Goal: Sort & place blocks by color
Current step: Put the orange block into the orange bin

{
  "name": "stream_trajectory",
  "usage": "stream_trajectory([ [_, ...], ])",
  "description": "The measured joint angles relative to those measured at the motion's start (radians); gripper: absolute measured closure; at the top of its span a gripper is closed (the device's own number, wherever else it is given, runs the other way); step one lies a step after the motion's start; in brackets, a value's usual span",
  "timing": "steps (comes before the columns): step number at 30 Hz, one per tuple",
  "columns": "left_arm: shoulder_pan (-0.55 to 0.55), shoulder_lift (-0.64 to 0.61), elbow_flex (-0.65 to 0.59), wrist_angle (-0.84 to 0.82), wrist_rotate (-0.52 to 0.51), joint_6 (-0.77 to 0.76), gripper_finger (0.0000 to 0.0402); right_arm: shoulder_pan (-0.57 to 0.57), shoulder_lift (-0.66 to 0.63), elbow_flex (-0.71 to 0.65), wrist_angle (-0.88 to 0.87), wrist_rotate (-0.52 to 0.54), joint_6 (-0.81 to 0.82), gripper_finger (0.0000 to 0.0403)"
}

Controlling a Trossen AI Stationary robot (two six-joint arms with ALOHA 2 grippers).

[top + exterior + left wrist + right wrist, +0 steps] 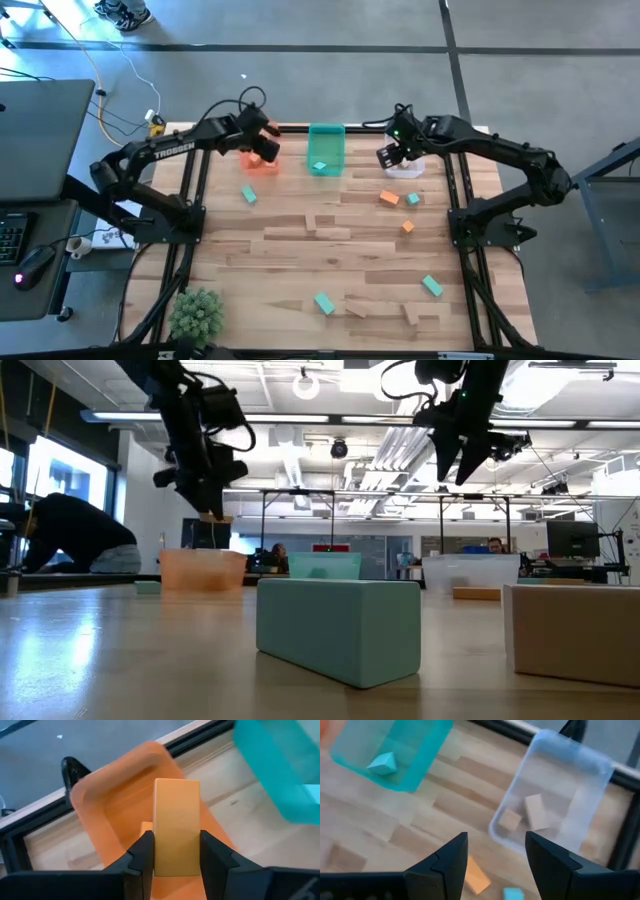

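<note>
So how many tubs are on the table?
3: orange tub under the left hand, which holds an orange block; green tub in the middle; clear tub under the open right hand.

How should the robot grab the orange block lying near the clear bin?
Best from straight above, fingers closing across the two long sides of the orange block. It lies flat on the table with free space around it; the teal block beside it is apart. The right gripper, open above the clear bin, is nearest.

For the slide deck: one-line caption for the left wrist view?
Left end effector grips an orange block above the orange bin, green bin alongside.
</note>
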Motion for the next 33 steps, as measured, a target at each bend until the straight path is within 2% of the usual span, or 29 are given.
stream_trajectory([
  [11,0.094,0.156,0.001,0.063,0.104,0.059,0.0310,0.157,0.000,0.000,-0.017,-0.069,0.102,0.0218],
  [15,0.122,0.191,0.001,0.098,0.097,0.068,0.0310,0.220,0.000,0.000,-0.054,-0.073,0.152,0.0218],
  [23,0.191,0.198,0.001,0.122,0.092,0.069,0.0306,0.331,0.000,0.000,-0.133,-0.142,0.291,0.0218],
  [33,0.195,0.198,0.001,0.172,0.098,0.095,0.0301,0.448,0.000,0.000,-0.265,-0.133,0.477,0.0218],
])
